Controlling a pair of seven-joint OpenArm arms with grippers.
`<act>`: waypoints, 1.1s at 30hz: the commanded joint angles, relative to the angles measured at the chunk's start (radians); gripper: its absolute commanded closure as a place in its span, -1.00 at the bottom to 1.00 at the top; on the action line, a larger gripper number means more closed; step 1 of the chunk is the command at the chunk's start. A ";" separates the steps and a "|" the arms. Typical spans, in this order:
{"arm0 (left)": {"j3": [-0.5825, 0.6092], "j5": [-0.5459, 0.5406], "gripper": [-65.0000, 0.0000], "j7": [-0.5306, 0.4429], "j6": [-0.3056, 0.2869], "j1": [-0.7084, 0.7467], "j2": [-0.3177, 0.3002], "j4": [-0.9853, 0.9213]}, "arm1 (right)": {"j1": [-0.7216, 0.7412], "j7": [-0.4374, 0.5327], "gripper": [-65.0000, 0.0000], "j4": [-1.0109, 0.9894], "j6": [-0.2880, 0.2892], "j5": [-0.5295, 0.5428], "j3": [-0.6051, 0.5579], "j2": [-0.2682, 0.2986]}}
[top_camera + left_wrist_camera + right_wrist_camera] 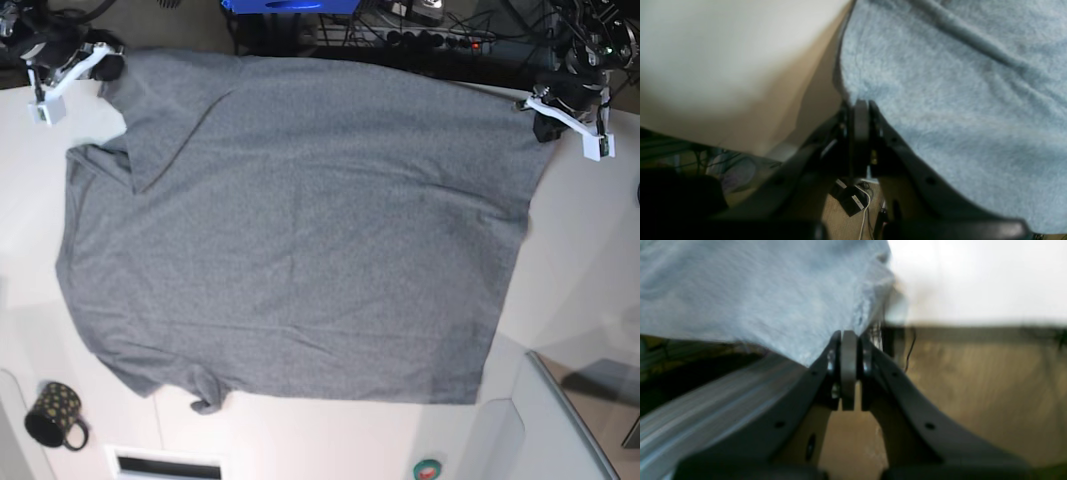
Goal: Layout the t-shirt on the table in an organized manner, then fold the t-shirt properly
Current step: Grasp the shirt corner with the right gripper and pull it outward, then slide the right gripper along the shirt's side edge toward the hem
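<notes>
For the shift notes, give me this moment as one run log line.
stage: spreading | t-shirt: flat on table | left claw: shut on far shirt corner | right claw: shut on other far corner | mug: near edge

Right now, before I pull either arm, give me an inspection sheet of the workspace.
Surface: white table, bare along both side edges and the near edge.
Job's things: grey t-shirt spread over most of the table, a diagonal fold near its far corner on the right arm's side, a small bunched bit at the near hem.
Clutter: black dotted mug at the near corner, apart from the shirt; a small round green-and-red thing at the near edge.
Grippers: left tool shut on the shirt's edge; right tool shut on the shirt's edge, both at the far corners.
Cables: a tangle behind the far edge; a white lead on the floor.
Surroundings: tan floor below the table.
</notes>
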 commanded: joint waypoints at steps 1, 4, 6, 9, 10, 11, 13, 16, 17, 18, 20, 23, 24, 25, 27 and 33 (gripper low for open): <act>-0.005 -0.007 1.00 -0.019 -0.001 0.004 -0.015 0.014 | -0.003 0.012 0.98 0.009 -0.001 0.021 0.003 0.008; -0.005 -0.007 1.00 -0.019 -0.001 0.004 -0.014 0.014 | -0.001 0.012 0.88 0.006 -0.001 0.024 0.003 0.008; -0.005 -0.007 1.00 -0.017 -0.001 0.004 -0.014 0.014 | -0.001 0.012 0.65 0.006 -0.001 0.026 0.010 0.008; -0.005 -0.007 1.00 -0.017 -0.001 0.004 -0.012 0.014 | -0.003 0.019 0.15 0.009 -0.001 0.027 0.012 0.008; -0.005 -0.007 1.00 -0.017 -0.001 0.004 -0.012 0.014 | -0.003 0.022 0.04 0.009 -0.001 0.027 0.013 0.008; -0.005 -0.007 1.00 -0.017 -0.001 0.004 -0.012 0.014 | 0.003 0.027 -0.01 0.009 -0.001 0.027 0.013 0.013; -0.005 -0.007 1.00 -0.017 -0.001 0.005 -0.009 0.014 | 0.025 0.067 0.00 0.021 -0.001 0.024 0.013 0.016; -0.005 -0.007 1.00 -0.017 -0.001 0.005 0.002 0.014 | 0.079 0.134 0.02 0.035 -0.001 0.021 0.003 0.057; -0.005 -0.007 1.00 -0.017 -0.001 0.005 0.005 0.012 | 0.117 0.147 0.08 0.030 -0.001 0.021 0.001 0.083; -0.005 -0.007 1.00 -0.017 -0.001 0.005 0.009 0.009 | 0.157 0.153 0.19 0.015 -0.001 0.021 0.001 0.105; -0.005 -0.007 1.00 -0.017 -0.001 0.004 0.015 -0.001 | 0.255 0.157 0.61 -0.056 -0.001 0.021 -0.011 0.152; -0.005 -0.007 1.00 -0.017 -0.001 0.002 0.015 -0.017 | 0.401 0.162 1.00 -0.235 -0.001 0.021 -0.076 0.250; -0.005 -0.007 1.00 -0.017 -0.001 0.002 0.020 -0.017 | 0.451 0.165 0.91 -0.309 -0.001 0.021 -0.108 0.281; -0.005 -0.007 1.00 -0.019 -0.001 0.002 0.021 -0.017 | 0.496 0.165 0.90 -0.382 -0.001 0.021 -0.140 0.304; -0.005 -0.007 1.00 -0.020 -0.001 0.002 0.021 -0.021 | 0.562 0.191 0.95 -0.504 -0.001 0.021 -0.202 0.333; -0.005 -0.007 1.00 -0.020 -0.001 0.004 0.021 -0.021 | 0.682 0.412 0.98 -0.794 -0.046 0.020 -0.436 0.390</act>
